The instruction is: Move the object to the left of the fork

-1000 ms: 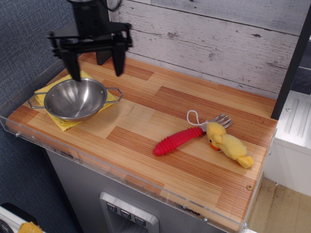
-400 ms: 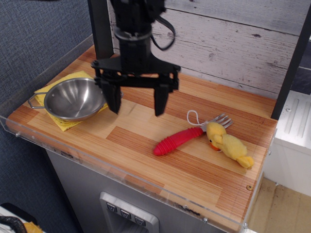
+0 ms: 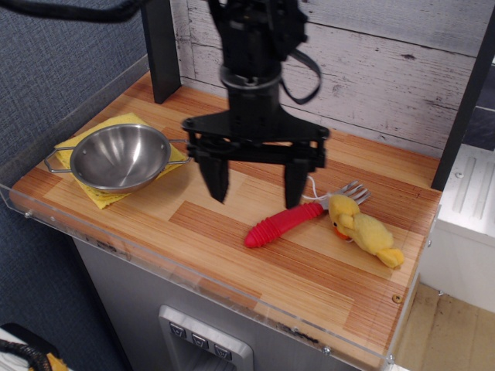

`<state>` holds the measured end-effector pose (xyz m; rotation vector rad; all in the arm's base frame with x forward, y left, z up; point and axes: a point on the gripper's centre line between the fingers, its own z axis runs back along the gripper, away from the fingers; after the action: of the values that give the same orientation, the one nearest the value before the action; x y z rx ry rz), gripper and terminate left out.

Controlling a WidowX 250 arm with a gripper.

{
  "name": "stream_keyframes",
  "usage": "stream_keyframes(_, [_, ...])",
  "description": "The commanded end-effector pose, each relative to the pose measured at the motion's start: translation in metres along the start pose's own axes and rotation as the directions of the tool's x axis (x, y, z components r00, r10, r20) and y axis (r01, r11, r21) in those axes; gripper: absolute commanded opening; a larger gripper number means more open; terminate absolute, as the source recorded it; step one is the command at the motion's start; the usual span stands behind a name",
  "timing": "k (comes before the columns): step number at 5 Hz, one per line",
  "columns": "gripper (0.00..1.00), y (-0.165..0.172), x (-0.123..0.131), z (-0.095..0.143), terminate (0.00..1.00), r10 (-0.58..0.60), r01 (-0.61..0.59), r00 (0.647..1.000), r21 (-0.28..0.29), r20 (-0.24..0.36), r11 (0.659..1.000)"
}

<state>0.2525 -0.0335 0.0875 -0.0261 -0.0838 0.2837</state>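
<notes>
The yellow plush duck (image 3: 366, 230) lies on the wooden counter at the right, its orange beak toward the front and its white string loop partly hidden behind my gripper. The fork (image 3: 298, 217) lies just left of it, red ribbed handle pointing front-left, silver tines touching the duck's head. My gripper (image 3: 256, 184) hangs open and empty above the counter, its right finger just above the fork's handle, its left finger over bare wood. It is left of the duck and touches nothing.
A steel bowl (image 3: 118, 158) with handles sits on a yellow cloth (image 3: 99, 196) at the left end. A clear plastic rim (image 3: 193, 278) runs along the counter's front edge. A plank wall stands behind, and a black post (image 3: 160, 46) at the back left.
My gripper has swept right from above the bowl to above the fork's handle, staying open. The duck, fork and bowl have not moved.
</notes>
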Motion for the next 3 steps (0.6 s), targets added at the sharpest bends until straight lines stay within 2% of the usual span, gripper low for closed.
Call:
stream_keyframes(1, [1.00,-0.015,0.012,0.009,0.00,-0.289,0.292,0.952,-0.016,0.101,0.956])
stream_keyframes(2, [1.00,-0.015,0.024,0.002,0.00,-0.347,0.350,0.933,-0.008,0.097,0.937])
stream_keyframes(3, [1.00,-0.021,0.031,-0.012,0.00,-0.343,0.345,0.936,-0.017,0.071,0.938])
